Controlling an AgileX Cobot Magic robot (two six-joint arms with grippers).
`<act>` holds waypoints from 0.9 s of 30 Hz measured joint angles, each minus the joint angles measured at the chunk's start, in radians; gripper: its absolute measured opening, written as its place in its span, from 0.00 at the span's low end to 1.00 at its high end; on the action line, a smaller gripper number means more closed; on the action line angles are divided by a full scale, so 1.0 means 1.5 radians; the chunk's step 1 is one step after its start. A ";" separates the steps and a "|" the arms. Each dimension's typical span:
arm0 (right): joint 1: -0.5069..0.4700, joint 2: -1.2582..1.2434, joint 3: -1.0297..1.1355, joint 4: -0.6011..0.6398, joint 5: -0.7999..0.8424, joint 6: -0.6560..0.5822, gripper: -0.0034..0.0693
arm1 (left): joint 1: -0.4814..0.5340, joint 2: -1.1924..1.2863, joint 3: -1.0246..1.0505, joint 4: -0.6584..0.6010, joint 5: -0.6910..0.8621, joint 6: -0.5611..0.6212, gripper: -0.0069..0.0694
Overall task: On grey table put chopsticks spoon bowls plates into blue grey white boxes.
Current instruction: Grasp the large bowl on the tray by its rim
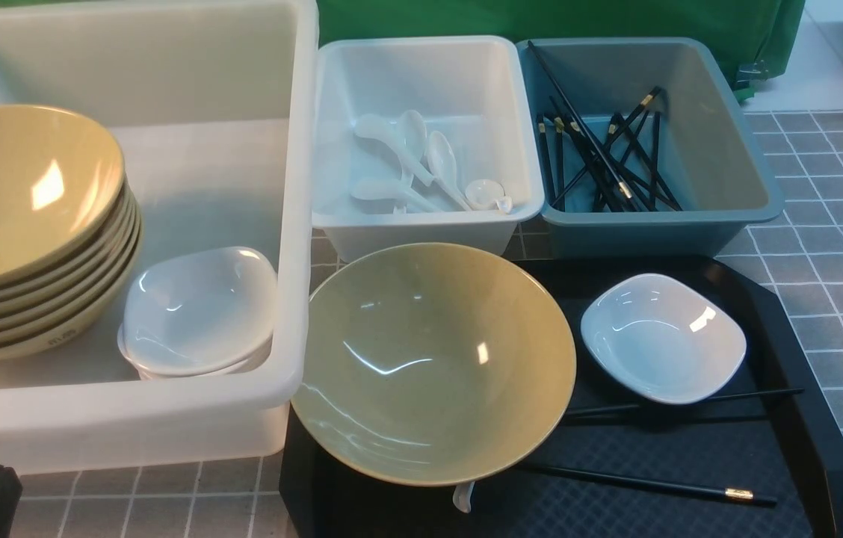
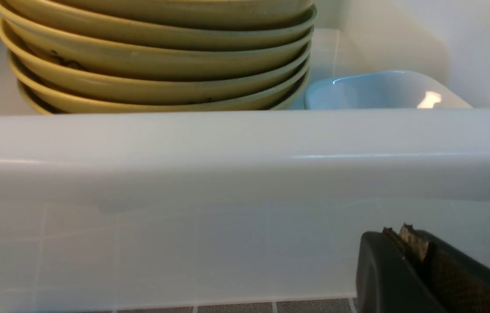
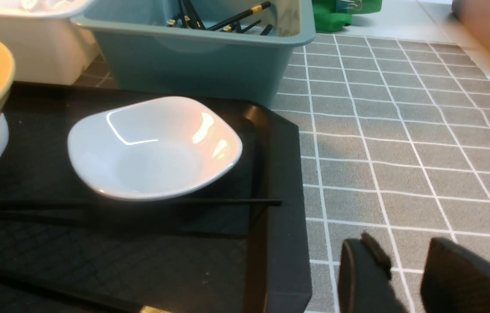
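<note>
Right claw [image 3: 405,278] hangs open a bit over the counter [image 3: 401,152] just off the black tray [image 3: 284,243]; the white plate [image 1: 662,336] sits on the tray's right half, ahead and left of it, so right arm's way closer. Left claw [image 2: 403,237] looks pinched shut down by the big tub [image 2: 245,152]

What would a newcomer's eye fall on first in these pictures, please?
The big olive-tan bowl sits on the black tray, front and centre. To its left, a stack of matching bowls stands in the large white tub, and black chopsticks lie jumbled in the blue-grey bin behind.
</note>
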 joint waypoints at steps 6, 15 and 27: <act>0.000 0.000 0.000 0.000 0.000 0.000 0.37 | 0.000 0.000 0.000 0.018 -0.003 0.002 0.08; 0.000 0.000 0.000 0.000 -0.010 0.000 0.37 | 0.000 0.000 0.000 0.027 -0.009 0.002 0.08; 0.000 0.000 0.000 0.004 -0.362 0.013 0.37 | 0.000 0.000 0.001 0.037 -0.270 0.002 0.08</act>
